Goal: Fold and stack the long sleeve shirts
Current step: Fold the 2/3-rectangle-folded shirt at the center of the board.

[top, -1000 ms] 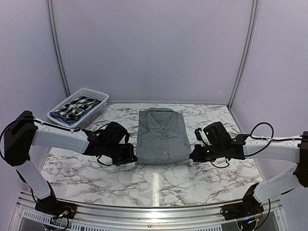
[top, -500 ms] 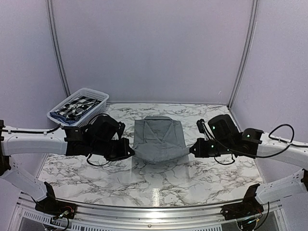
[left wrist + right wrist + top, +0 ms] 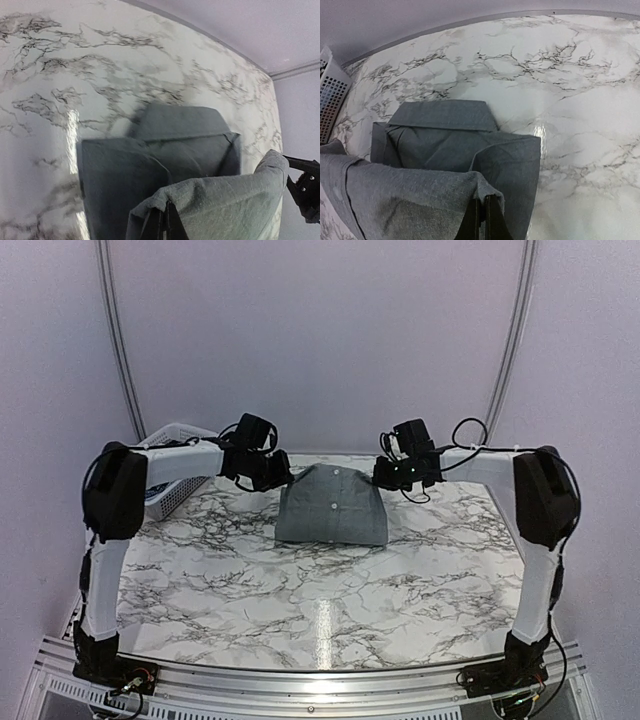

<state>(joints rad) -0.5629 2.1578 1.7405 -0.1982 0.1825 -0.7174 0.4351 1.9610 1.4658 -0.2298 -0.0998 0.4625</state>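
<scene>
The grey long sleeve shirt (image 3: 330,512) lies at the far middle of the marble desk (image 3: 300,590), close to the back wall, and it is already folded into a narrow packet. Its near part is lifted from the desk and bent over toward the collar end, so from the top view one sees the underside of the cloth, with two small pale buttons on it. The left arm (image 3: 175,462) and the right arm (image 3: 480,462) are both stretched far forward, one at each side of the shirt. The left jaws are pressed together on the left corner of the lifted edge, and the left wrist view shows the cloth pinched between the two dark fingers (image 3: 159,226). The right jaws pinch the right corner in the same manner, with the grey fabric draped over the fingers (image 3: 476,217). Between the two grips the lifted edge hangs in a soft curve above the lower part, which rests flat on the desk with the collar toward the wall. A white basket (image 3: 329,85) stands at the far left of the desk, partly hidden behind the left arm.
</scene>
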